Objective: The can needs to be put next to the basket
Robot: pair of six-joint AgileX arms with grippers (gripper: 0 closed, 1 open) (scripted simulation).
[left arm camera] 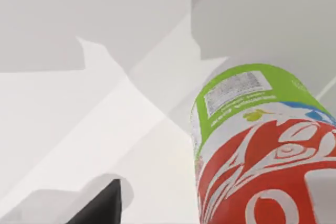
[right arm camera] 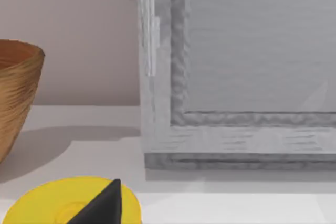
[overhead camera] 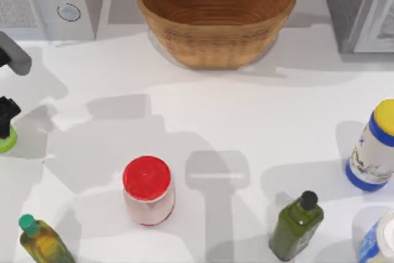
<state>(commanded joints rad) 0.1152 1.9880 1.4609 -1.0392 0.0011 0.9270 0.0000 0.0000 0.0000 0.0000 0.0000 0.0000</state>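
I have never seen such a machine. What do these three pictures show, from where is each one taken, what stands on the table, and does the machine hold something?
This is a simulated robot with two arms at a white table. One picture looks down from above; the other two come from cameras on the left and right wrists. On the table stand a wicker basket, a red-lidded jar, a dark green bottle and a yellow-capped bottle at the right. The left end effector is at the table's left edge, right at the can, whose red label and green band show in the left wrist picture. Whether it grips the can, I cannot tell. The right end effector hangs above the yellow cap.
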